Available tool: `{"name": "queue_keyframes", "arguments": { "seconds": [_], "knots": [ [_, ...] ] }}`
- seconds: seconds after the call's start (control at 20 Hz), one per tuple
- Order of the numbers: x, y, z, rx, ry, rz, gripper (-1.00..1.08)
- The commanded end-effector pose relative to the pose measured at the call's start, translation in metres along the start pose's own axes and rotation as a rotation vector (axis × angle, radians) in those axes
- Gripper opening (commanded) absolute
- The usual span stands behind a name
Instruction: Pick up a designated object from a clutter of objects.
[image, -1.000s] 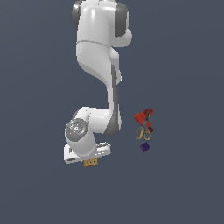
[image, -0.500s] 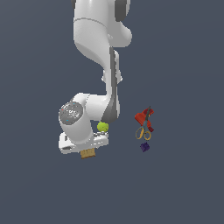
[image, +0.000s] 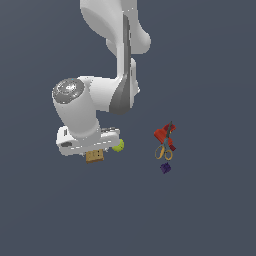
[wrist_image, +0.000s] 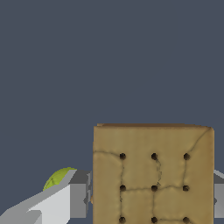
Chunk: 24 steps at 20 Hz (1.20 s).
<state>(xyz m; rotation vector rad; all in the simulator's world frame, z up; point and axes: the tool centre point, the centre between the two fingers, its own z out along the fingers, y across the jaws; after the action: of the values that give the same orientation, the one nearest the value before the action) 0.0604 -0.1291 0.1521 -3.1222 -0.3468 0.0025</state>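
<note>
The white Panda arm (image: 107, 60) descends from the top of the exterior view and bends to a wrist at left of center. Below the wrist, the gripper (image: 94, 156) has its fingers (wrist_image: 74, 199) clenched on the tan dotted cracker block (image: 94, 156), which protrudes from under the hand at lower left of center. In the wrist view the cracker block (wrist_image: 153, 175) fills the lower right of the frame, face toward the camera, showing rows of dark dots and shallow crack lines. A grey finger pad presses each side edge (the second finger (wrist_image: 218, 197) is only partly visible at the frame's right edge).

The yellow-green ball (image: 118, 145) sits just beside the gripper on the exterior view's right, close to the cracker block; contact between the two cannot be determined. In the wrist view the ball (wrist_image: 59, 178) shows partly behind the grey finger.

Well apart, at right of center in the exterior view, the remaining clutter lies grouped: a red piece (image: 162, 134), yellow-handled scissors (image: 165, 151) overlapping its lower edge, and a small dark purple block (image: 165, 168) just below the scissors. The background is uniform dark grey-blue.
</note>
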Motion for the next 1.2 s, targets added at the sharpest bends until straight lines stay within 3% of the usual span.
{"name": "queue_keyframes", "arguments": {
  "seconds": [0.0, 0.75, 1.15],
  "knots": [
    [-0.012, 0.001, -0.023, 0.0, 0.001, 0.0, -1.0],
    [-0.086, 0.009, -0.166, 0.001, 0.002, -0.001, -1.0],
    [-0.113, 0.013, -0.221, 0.0, 0.002, -0.001, -1.0]
  ]
}}
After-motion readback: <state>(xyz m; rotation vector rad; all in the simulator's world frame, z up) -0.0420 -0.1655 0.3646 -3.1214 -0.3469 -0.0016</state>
